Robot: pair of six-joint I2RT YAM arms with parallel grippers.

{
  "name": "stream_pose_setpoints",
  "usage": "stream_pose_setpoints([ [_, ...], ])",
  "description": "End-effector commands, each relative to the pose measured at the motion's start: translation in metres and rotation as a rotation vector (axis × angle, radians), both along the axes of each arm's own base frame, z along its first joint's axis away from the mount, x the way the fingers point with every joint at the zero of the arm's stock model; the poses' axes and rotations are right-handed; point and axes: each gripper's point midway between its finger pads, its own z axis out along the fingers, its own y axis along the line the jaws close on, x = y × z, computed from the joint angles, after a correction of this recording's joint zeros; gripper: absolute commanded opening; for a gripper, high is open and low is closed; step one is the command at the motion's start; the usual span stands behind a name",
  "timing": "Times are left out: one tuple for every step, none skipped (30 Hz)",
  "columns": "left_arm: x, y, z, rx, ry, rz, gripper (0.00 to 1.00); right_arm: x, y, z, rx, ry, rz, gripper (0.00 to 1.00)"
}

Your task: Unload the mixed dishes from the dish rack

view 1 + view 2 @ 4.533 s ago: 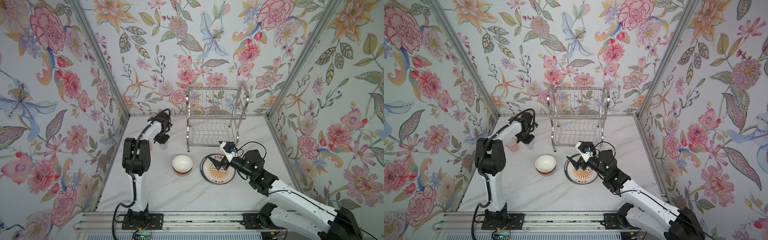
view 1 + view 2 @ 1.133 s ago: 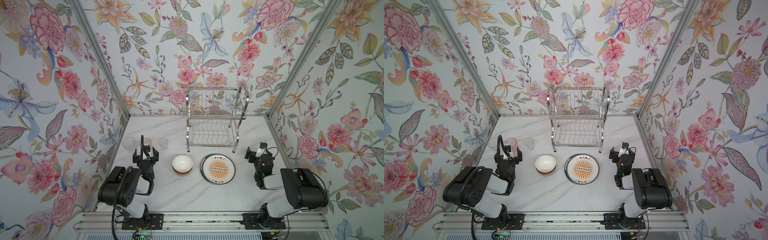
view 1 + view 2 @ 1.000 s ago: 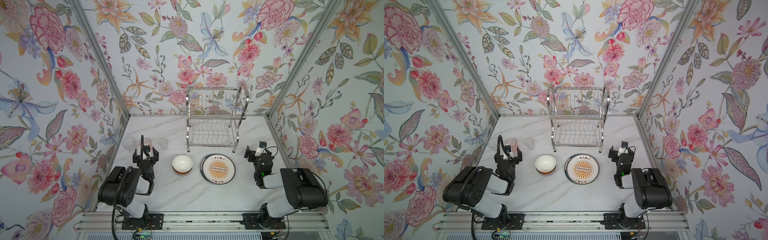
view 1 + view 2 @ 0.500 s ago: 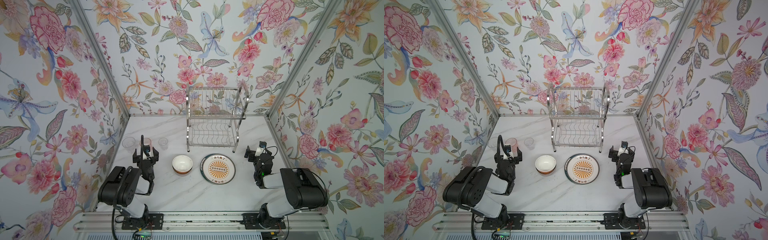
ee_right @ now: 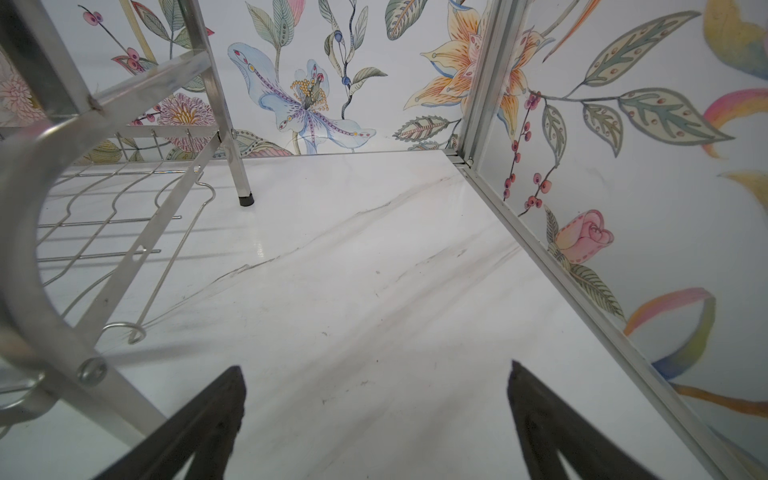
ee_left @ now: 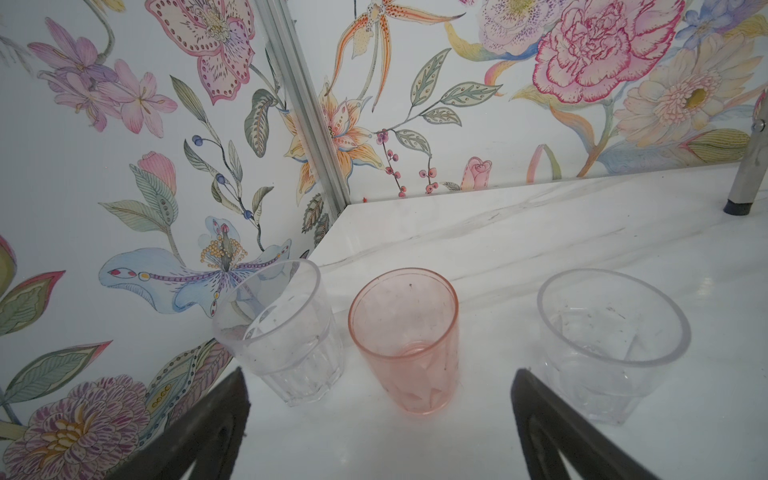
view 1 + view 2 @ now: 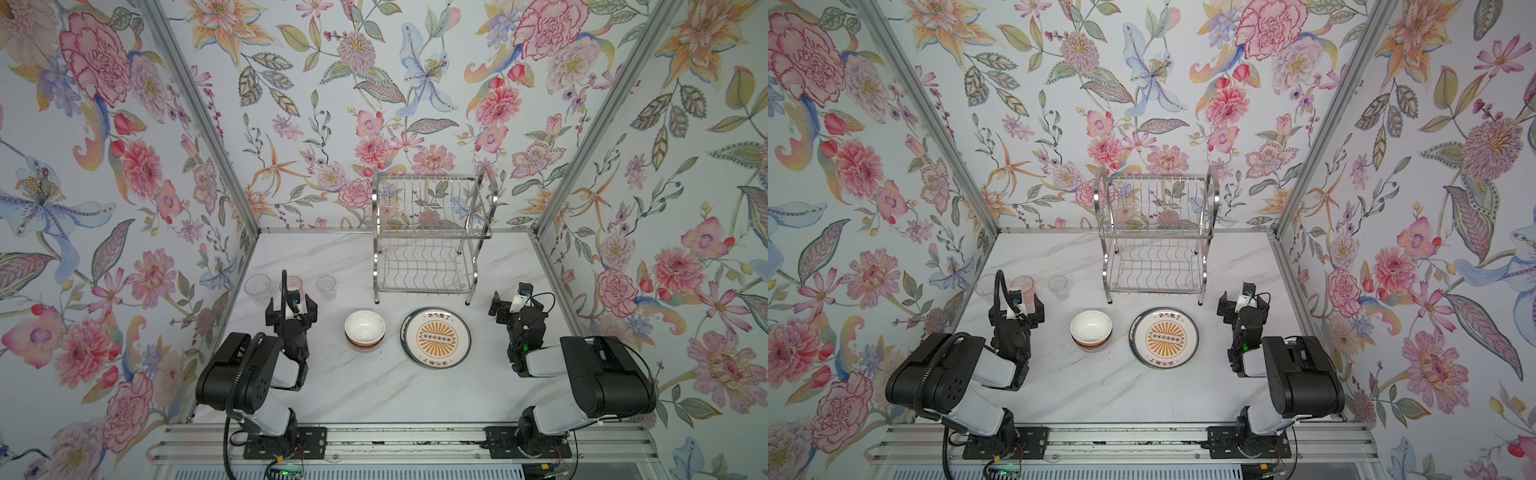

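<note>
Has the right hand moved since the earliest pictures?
Yes. The right hand moved rightward, off the sunburst plate, past the front right leg of the dish rack.

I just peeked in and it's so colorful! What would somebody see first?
The huge flowered wallpaper on every wall grabs the eye first. Next, the shiny chrome dish rack stands empty at the back of the marble table, with the orange sunburst plate lying flat just in front. Near the left wall, a pink tumbler stands between two clear tumblers.
</note>
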Motion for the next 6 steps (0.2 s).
stream_pose_setpoints([
  [0.0019, 0.0041, 0.0079, -0.017, -0.032, 0.015, 0.99, 0.0021, -0.0004, 0.0018, -0.013, -0.004, -0.007, 0.99],
  [0.0021, 0.0037, 0.0082, -0.018, -0.033, 0.014, 0.99, 0.0019, -0.0002, 0.0016, -0.013, -0.003, -0.006, 0.99],
  [0.0019, 0.0043, 0.008, -0.017, -0.032, 0.016, 0.99, 0.0019, -0.0002, 0.0015, -0.012, -0.003, -0.007, 0.99],
  [0.0018, 0.0047, 0.0079, -0.017, -0.032, 0.017, 0.99, 0.0022, -0.0004, 0.0022, -0.012, -0.006, -0.007, 0.99],
  [0.002, 0.0042, 0.009, -0.018, -0.036, 0.015, 0.99, 0.0019, -0.0003, 0.0015, -0.012, -0.003, -0.007, 0.99],
  [0.0021, 0.0041, 0.0094, -0.018, -0.037, 0.015, 0.99, 0.002, -0.0003, 0.0016, -0.012, -0.004, -0.007, 0.99],
])
